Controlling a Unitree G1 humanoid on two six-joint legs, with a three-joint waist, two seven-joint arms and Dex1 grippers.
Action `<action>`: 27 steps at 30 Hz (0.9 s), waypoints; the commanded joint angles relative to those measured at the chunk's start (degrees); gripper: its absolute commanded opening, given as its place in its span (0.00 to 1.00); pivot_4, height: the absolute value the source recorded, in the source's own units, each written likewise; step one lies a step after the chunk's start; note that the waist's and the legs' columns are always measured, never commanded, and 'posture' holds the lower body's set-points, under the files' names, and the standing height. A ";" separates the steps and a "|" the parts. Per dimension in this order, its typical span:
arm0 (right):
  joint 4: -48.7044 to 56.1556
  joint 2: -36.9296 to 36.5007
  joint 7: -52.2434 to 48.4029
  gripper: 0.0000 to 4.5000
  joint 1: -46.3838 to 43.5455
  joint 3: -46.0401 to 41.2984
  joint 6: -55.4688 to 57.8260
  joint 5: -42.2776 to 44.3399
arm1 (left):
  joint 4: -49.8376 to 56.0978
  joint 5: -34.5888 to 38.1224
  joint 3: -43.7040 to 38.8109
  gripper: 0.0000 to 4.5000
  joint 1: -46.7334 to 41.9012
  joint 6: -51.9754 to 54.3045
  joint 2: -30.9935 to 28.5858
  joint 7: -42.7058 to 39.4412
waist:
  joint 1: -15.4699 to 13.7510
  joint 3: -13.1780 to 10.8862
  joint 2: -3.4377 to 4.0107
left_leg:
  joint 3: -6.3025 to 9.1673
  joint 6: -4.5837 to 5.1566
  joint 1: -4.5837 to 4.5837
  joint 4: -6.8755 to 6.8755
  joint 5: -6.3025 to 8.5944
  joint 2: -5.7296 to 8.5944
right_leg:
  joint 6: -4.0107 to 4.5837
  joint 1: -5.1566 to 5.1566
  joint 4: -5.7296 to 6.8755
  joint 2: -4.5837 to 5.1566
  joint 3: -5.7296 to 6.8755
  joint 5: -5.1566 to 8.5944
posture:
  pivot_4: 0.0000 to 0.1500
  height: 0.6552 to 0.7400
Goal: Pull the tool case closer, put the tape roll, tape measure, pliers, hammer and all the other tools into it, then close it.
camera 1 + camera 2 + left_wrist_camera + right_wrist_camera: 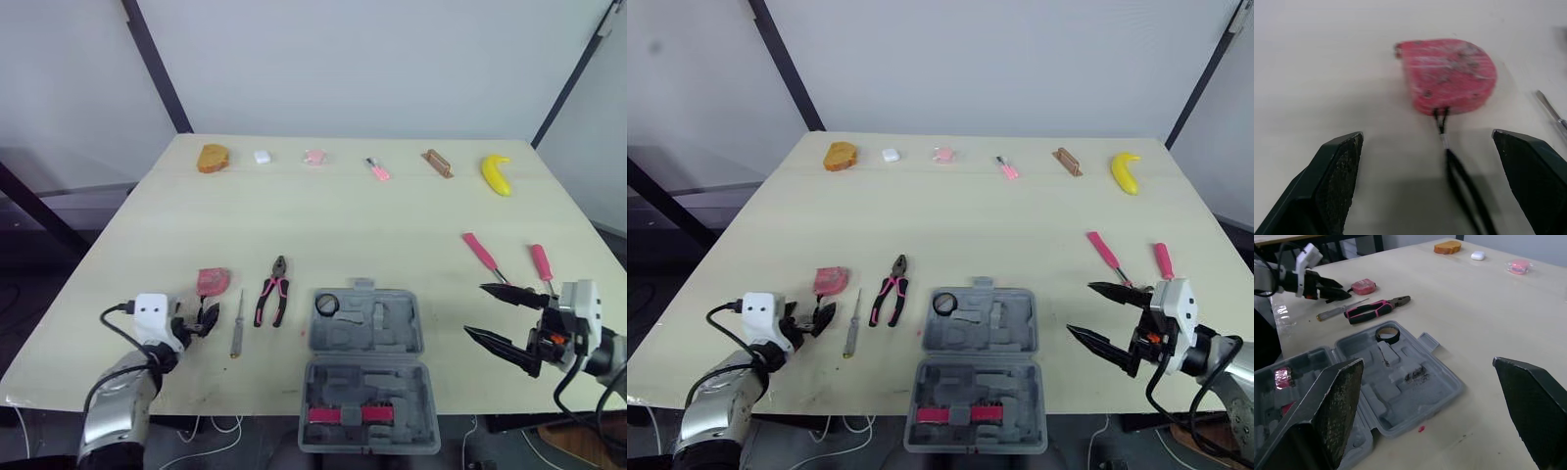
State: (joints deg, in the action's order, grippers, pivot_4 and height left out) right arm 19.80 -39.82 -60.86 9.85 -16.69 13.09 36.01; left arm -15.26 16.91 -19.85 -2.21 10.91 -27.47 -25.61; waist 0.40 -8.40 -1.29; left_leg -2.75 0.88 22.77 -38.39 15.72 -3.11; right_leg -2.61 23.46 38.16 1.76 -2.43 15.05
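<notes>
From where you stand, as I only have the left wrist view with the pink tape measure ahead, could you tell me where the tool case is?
Observer: The tool case lies open near the front edge of the table, to the robot's right of the tape measure.
Operator: What lies between them?
Observer: A thin screwdriver, then the pliers.
Operator: Is anything in it yet?
Observer: The black tape roll sits in its far half.
</notes>
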 commanded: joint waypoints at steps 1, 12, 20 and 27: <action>3.19 0.83 -0.35 1.00 -1.54 0.65 -0.31 2.11 | -0.22 0.01 0.07 0.85 -0.72 -0.15 1.07 0.96 | -0.01 0.00 0.01 | 0.01 0.00 0.00 0.00 0.00 0.00 | 0.00 0.00 0.00 0.00 0.00 0.00 | 1.00 1.00; 4.00 -1.06 -5.51 1.00 -5.21 3.95 1.32 4.71 | 5.96 1.30 -0.52 0.02 4.15 -0.55 1.48 -0.84 | 0.04 0.01 0.00 | 0.02 0.00 -0.01 -0.01 0.00 0.01 | -0.02 -0.01 0.02 0.04 0.00 -0.02 | 1.00 1.00; 2.00 -1.32 -8.08 1.00 -7.87 6.14 0.61 3.32 | 25.29 5.25 -0.97 0.02 23.13 3.64 -2.41 -10.32 | 0.76 0.04 -0.17 | -0.01 0.00 -0.02 0.03 0.00 -0.08 | -0.01 0.01 -0.01 0.03 -0.04 -0.01 | 1.00 1.00; 0.77 -0.70 -9.77 1.00 -10.57 8.06 0.60 3.27 | 30.51 7.06 -4.51 0.02 35.10 3.77 -3.45 -14.53 | 0.02 0.01 -0.11 | -0.01 0.00 -0.02 -0.01 0.00 -0.05 | 0.01 -0.01 -0.05 0.07 0.01 0.00 | 1.00 1.00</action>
State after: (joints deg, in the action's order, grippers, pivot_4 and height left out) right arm 19.88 -40.49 -69.83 -0.16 -8.55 14.58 38.85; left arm 13.12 23.33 -23.02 31.76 15.76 -30.63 -39.06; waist 0.43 -8.40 -1.40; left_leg -2.77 0.89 22.75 -38.40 15.72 -3.15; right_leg -2.60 23.46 38.09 1.83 -2.43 15.05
